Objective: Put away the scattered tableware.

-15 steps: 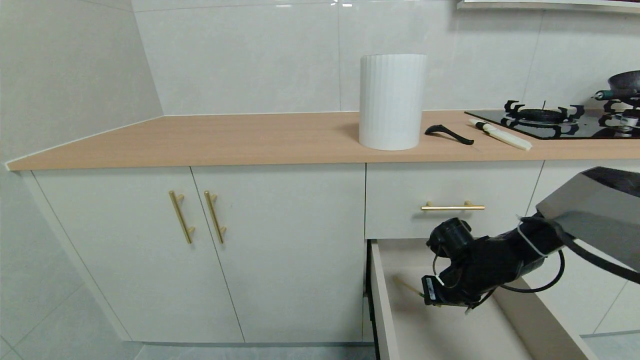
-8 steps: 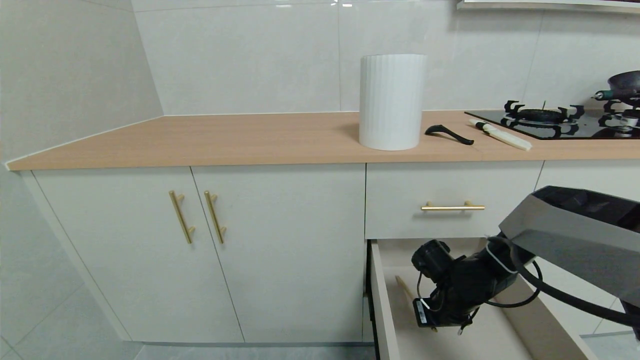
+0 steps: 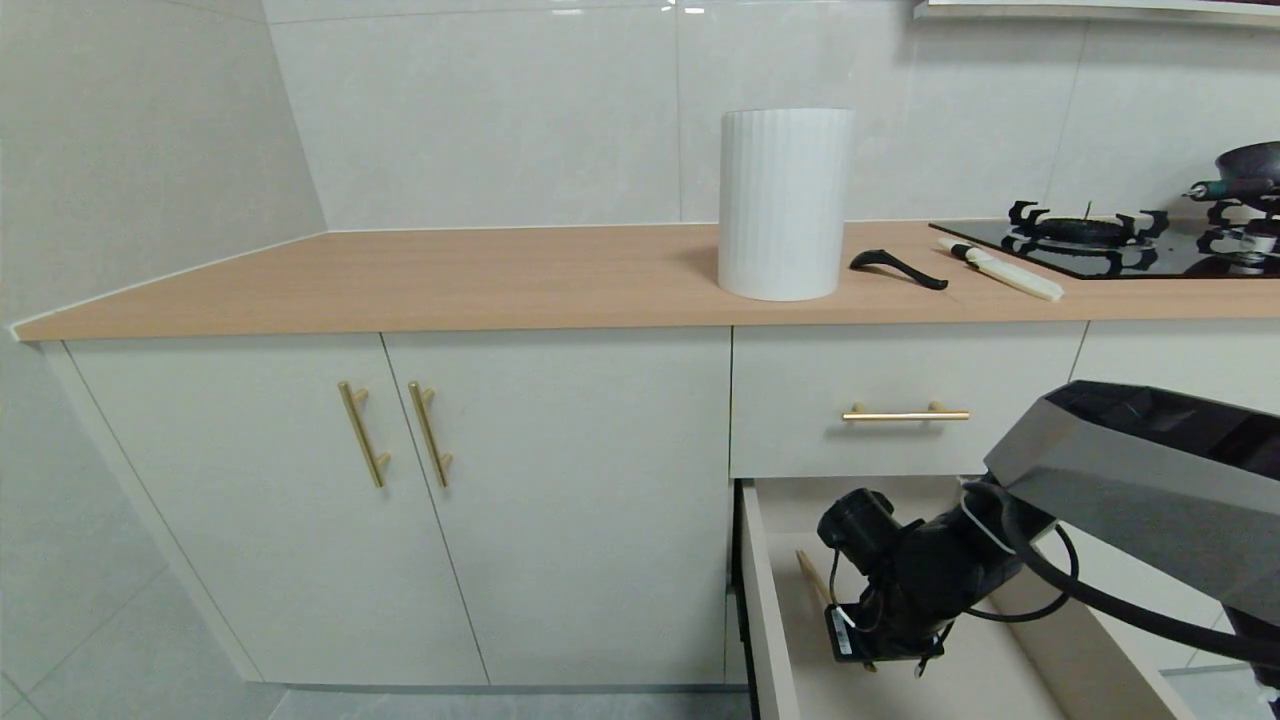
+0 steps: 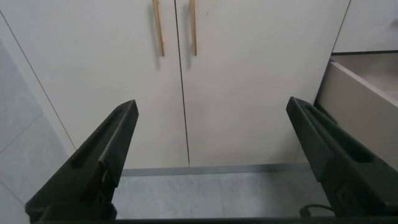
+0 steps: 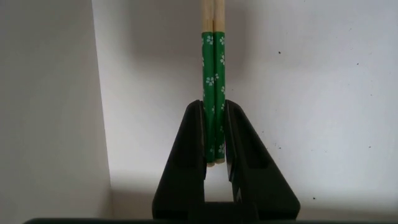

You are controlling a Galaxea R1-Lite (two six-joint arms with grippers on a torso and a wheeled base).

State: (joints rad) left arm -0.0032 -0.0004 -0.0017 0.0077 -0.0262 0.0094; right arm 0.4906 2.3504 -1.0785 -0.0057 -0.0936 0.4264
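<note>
My right gripper [image 3: 868, 655] is down inside the open lower drawer [image 3: 770, 620], shut on a pair of chopsticks [image 5: 212, 74] with green flowered ends. In the right wrist view the black fingers [image 5: 189, 143] clamp the sticks, which lie close over the drawer's pale floor. The bare wooden tips [image 3: 812, 575] point toward the drawer's back left. My left gripper [image 4: 211, 162] is open, facing the cabinet doors low near the floor. On the counter a black spoon [image 3: 897, 266] and a cream-handled knife [image 3: 1000, 269] lie right of a white ribbed canister [image 3: 783, 204].
The drawer's left wall [image 5: 50, 99] runs close beside the chopsticks. A closed drawer with a gold handle [image 3: 905, 413] sits above. Double cabinet doors with gold handles [image 3: 395, 433] are to the left. A gas hob [image 3: 1120, 245] and pan [image 3: 1250, 165] occupy the counter's right end.
My right arm has lowered and shifted left, carrying the chopsticks deeper into the open drawer. The last half second shows only a slight further drop.
</note>
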